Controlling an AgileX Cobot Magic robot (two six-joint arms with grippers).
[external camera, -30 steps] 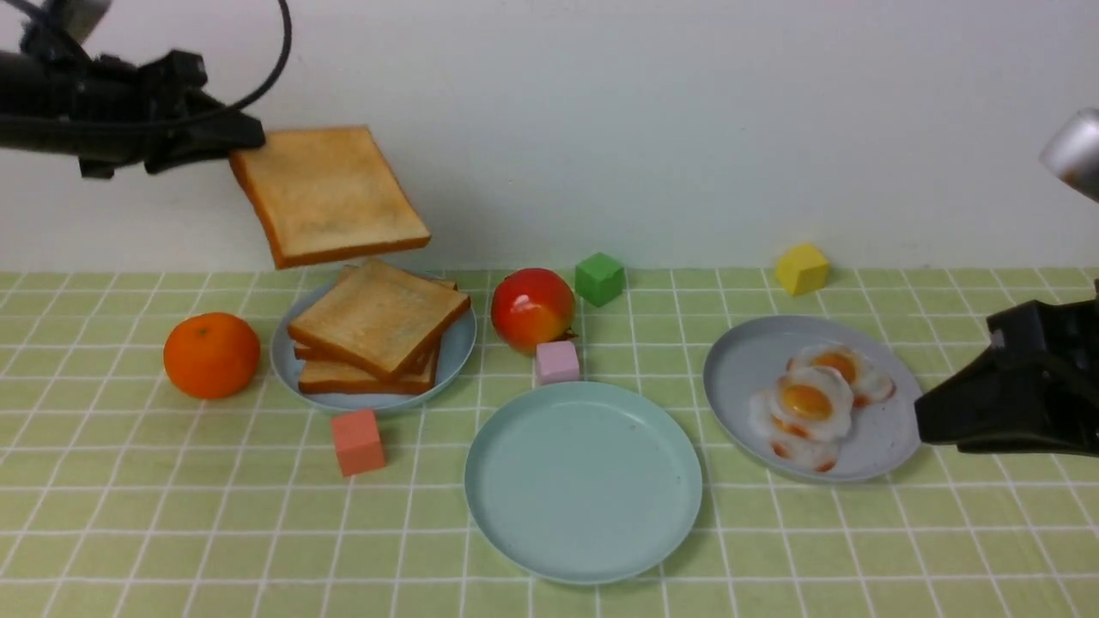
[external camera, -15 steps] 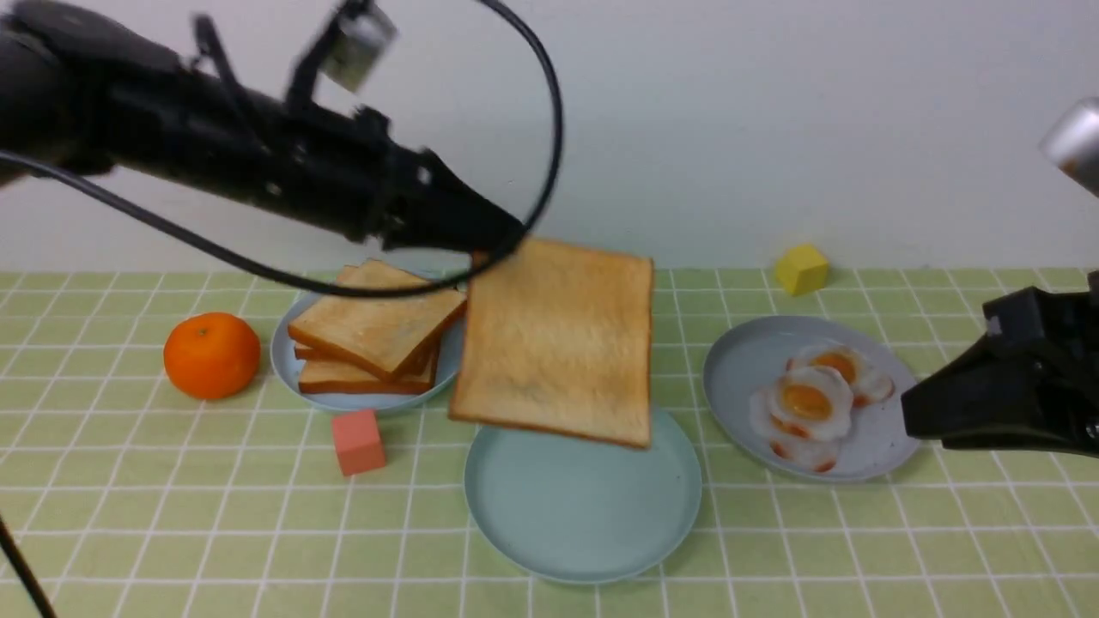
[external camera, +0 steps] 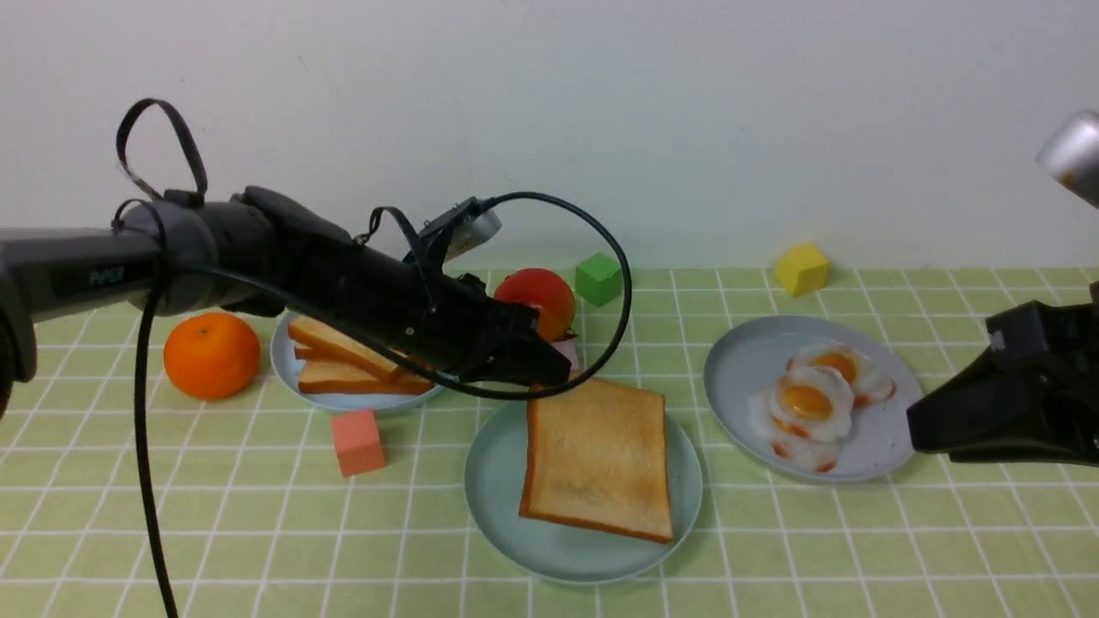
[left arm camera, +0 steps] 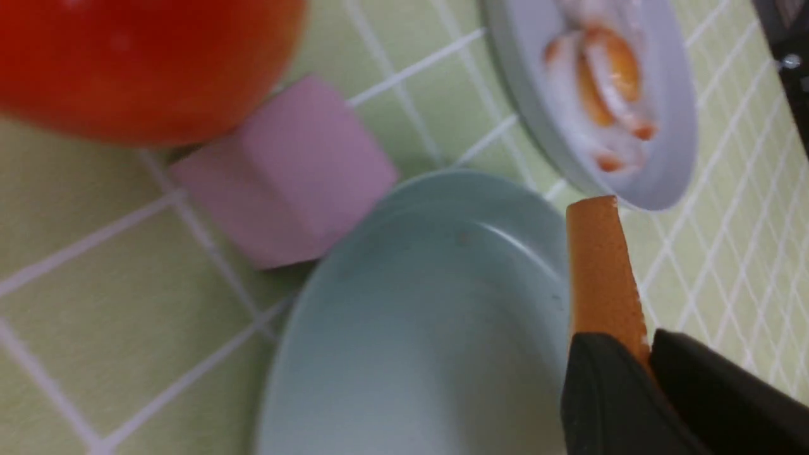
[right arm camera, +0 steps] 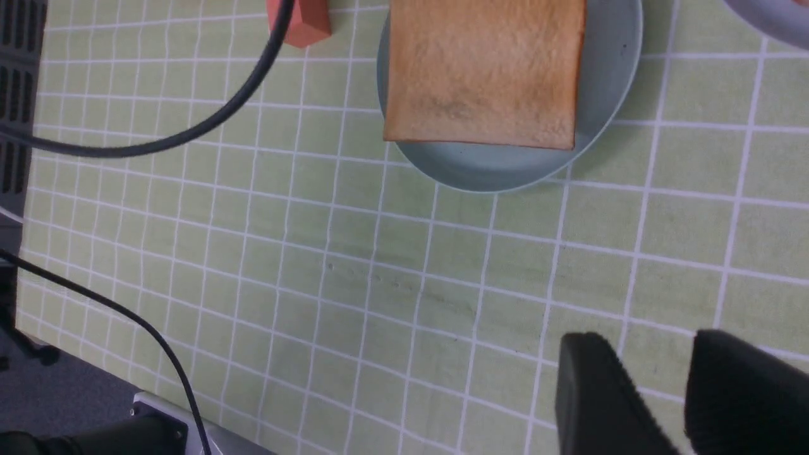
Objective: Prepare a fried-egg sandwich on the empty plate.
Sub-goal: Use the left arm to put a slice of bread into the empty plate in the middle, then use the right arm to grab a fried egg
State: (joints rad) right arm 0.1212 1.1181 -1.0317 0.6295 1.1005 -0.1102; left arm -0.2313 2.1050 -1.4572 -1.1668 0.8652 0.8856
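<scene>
A golden-brown toast slice [external camera: 598,459] lies across the pale teal empty plate [external camera: 494,481], its far edge still pinched in my left gripper [external camera: 549,375], which is shut on it. In the left wrist view the toast [left arm camera: 597,265] shows edge-on between the black fingers, over the plate [left arm camera: 411,328]. Fried eggs [external camera: 807,399] sit on a grey-blue plate [external camera: 747,360] to the right. My right gripper [external camera: 920,429] hovers beside that plate, open and holding nothing. More toast slices [external camera: 343,356] are stacked on a light-blue plate [external camera: 288,365].
An orange [external camera: 211,354] sits at the left and a red fruit [external camera: 541,296] behind the left gripper, with a pink cube [external camera: 568,350] next to it. A salmon cube [external camera: 357,441], a green cube [external camera: 598,277] and a yellow cube [external camera: 802,268] dot the tablecloth.
My left arm swung right and down from above the toast stack, carrying the slice onto the teal plate. The right gripper has barely moved.
</scene>
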